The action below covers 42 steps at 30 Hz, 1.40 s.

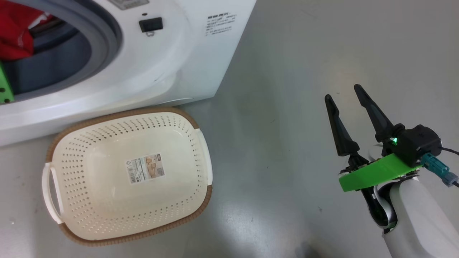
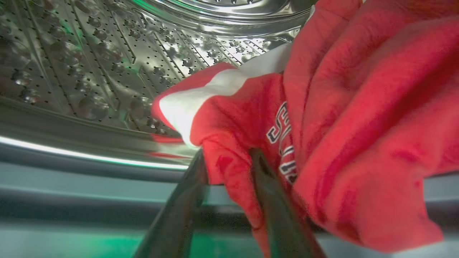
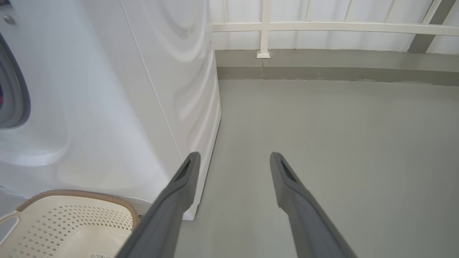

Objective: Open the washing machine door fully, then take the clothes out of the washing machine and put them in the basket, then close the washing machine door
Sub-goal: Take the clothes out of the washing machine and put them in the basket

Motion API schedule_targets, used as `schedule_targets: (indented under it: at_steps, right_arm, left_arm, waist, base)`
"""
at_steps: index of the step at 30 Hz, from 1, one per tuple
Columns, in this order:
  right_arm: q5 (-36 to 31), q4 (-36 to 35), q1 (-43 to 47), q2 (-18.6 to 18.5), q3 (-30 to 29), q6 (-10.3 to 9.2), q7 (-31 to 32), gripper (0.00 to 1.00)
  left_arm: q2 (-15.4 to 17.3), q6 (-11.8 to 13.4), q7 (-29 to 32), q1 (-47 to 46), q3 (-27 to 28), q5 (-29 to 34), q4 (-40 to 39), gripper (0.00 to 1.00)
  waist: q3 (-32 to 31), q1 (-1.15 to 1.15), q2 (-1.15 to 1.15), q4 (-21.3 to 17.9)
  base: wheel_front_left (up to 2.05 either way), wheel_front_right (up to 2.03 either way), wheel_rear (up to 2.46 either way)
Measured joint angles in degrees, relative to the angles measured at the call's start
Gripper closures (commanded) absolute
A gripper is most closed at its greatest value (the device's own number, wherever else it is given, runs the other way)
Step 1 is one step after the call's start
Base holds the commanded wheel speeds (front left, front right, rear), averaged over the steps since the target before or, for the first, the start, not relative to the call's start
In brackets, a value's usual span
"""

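The white washing machine [image 1: 150,68] stands open at the upper left, and its door is out of view. Red clothes [image 1: 16,32] with white trim lie in the drum [image 2: 107,53]. In the left wrist view my left gripper [image 2: 229,156] is at the drum's mouth, its two fingers pressed against a hanging fold of the clothes [image 2: 351,107]. The cream basket [image 1: 89,143] sits empty on the floor just in front of the machine. My right gripper [image 1: 342,92] hangs open over bare floor to the basket's right, holding nothing; its open fingers [image 3: 287,179] point past the machine's corner.
The grey rubber ring [image 1: 104,32] frames the drum opening. Grey floor [image 1: 287,71] stretches to the right of the machine. A white railing [image 3: 322,27] and a low kerb run along the far side in the right wrist view.
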Motion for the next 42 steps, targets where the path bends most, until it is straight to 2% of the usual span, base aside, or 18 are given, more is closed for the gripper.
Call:
schedule_targets:
  at_steps: [1,6,11,18,26,32,42]
  right_arm:
    - [0.0,0.1,0.0,0.0,0.0,0.0,0.0,0.0]
    - [0.0,0.1,0.0,0.1,-0.2,0.0,0.0,0.0]
    - [0.0,0.2,0.0,0.1,-0.9,0.0,0.0,0.0]
    - [0.0,0.3,0.0,0.0,-1.2,0.0,0.0,0.0]
    - [-0.1,0.5,0.2,-0.1,-1.5,0.0,0.0,0.0]
    - [-0.1,0.5,0.7,-0.2,-1.7,0.0,0.0,0.0]
    - [-0.3,1.1,3.2,-0.1,-2.5,0.0,0.0,0.0]
  left_arm:
    - [0.0,-0.1,0.0,0.0,0.0,-0.1,0.0,1.0]
    - [0.0,-1.1,0.2,0.0,0.0,-1.0,0.2,1.0]
    - [-0.3,-1.2,-2.2,0.2,0.2,-2.2,0.2,1.0]
    - [-0.9,-1.6,-9.2,1.4,0.8,-3.5,-0.7,1.0]
    - [-2.1,-1.7,-12.5,4.4,1.4,-4.9,-3.7,1.0]
    - [-2.7,-1.7,-13.0,8.9,2.8,-6.9,-8.3,1.0]
    - [-3.4,-0.6,-13.0,20.7,4.6,-6.9,-25.0,1.0]
  waist:
    - [0.1,0.0,0.0,0.0]
    - [-0.2,0.0,0.0,0.1]
    - [-0.8,0.0,0.0,0.4]
    - [-2.7,0.0,0.0,1.5]
    - [-4.7,0.0,0.0,3.0]
    - [-7.0,0.0,0.0,4.0]
    - [-11.6,0.0,0.0,5.7]
  base:
    - [0.0,0.0,0.0]
    - [0.0,0.0,0.0]
    - [0.0,0.0,0.0]
    - [0.0,0.0,0.0]
    - [0.0,0.0,0.0]
    - [0.0,0.0,0.0]
    - [0.0,0.0,0.0]
